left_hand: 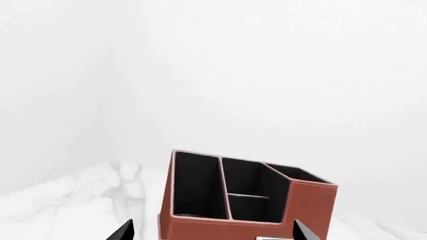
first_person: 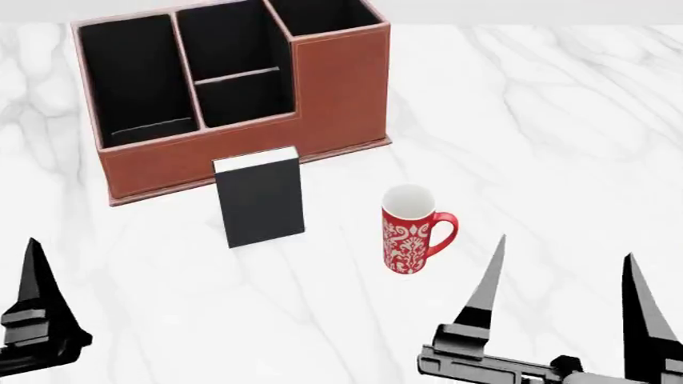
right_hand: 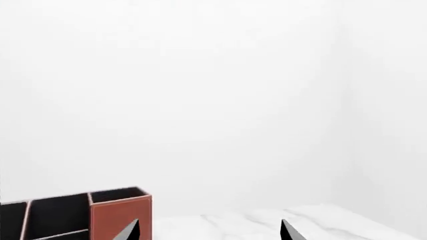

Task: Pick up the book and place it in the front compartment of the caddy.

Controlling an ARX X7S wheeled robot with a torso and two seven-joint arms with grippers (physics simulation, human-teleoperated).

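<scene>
Black left claw point(first_person: 37, 264) shows one fingertip, rest cropped.

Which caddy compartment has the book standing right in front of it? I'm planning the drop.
The small front-middle compartment, below the short divider; the book stands before its wall.

The robot's visible body is all black. In the head view the right claw point(first_person: 564, 284) shows two long, thin fingers — tapered blades narrowing to sharp points — rising from a blocky black base with stepped, angular housings and a flat crossbar. Of the left claw point(first_person: 37, 320) only one such pointed finger shows, widening downward into a chunky faceted mount. Each wrist view catches only dark finger points point(left_hand: 122, 231) point(right_hand: 289, 231) — matte, unmarked.
</scene>
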